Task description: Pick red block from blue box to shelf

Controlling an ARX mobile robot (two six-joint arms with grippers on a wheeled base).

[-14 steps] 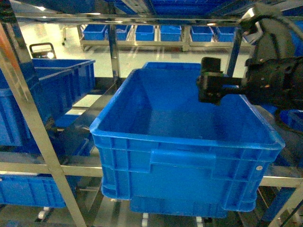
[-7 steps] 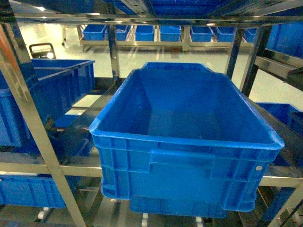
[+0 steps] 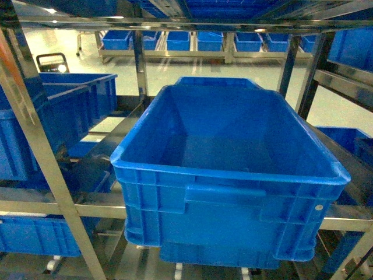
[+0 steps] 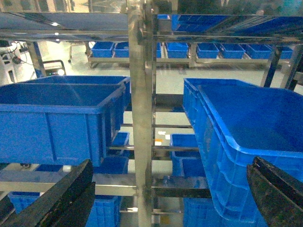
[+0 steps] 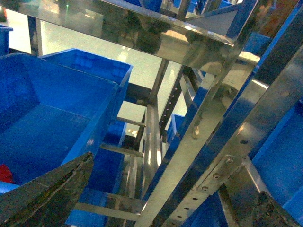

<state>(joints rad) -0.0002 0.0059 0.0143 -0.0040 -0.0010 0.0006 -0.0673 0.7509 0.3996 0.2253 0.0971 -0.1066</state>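
So we've got both grippers spread wide, gripping nothing: left (image 4: 173, 198), right (image 5: 161, 198) | red block (image 5: 4, 173) pokes in at far left edge, inside a dark blue crate (image 5: 57, 118) | shelf (image 3: 35, 151) posts all around

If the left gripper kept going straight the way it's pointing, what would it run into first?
Most likely the shelf's upright post, which stands dead centre between the open left gripper's fingers. Depth is hard to judge, but nothing nearer shows in that line.
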